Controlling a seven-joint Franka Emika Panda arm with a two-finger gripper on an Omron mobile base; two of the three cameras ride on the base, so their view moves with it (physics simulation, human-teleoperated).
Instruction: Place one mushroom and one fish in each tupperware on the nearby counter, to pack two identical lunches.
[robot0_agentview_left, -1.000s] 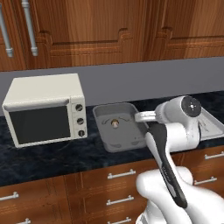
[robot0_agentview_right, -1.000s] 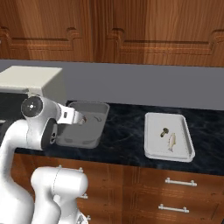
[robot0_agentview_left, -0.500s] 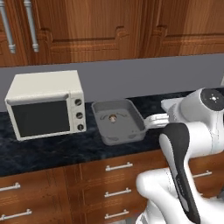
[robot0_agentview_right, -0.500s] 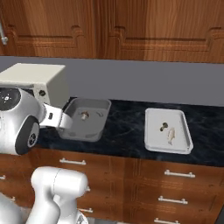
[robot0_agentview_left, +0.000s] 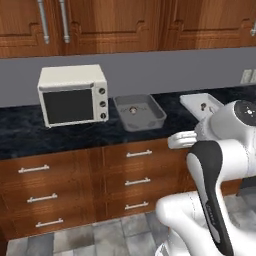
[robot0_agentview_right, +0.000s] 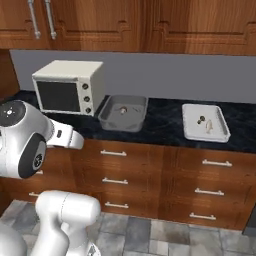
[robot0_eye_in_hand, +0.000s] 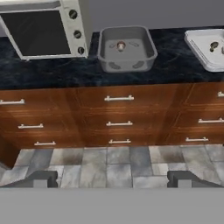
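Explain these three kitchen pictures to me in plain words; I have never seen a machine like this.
A white robot arm stands on a base that can drive, in a rendered kitchen. Two pictures come from cameras on the base, behind the arm to its left and right. The third looks along its gripper, which is open and holds nothing. On the black counter stand a cream toaster oven, a grey tub with one mushroom in it, and a white tray with a mushroom and a pale fish.
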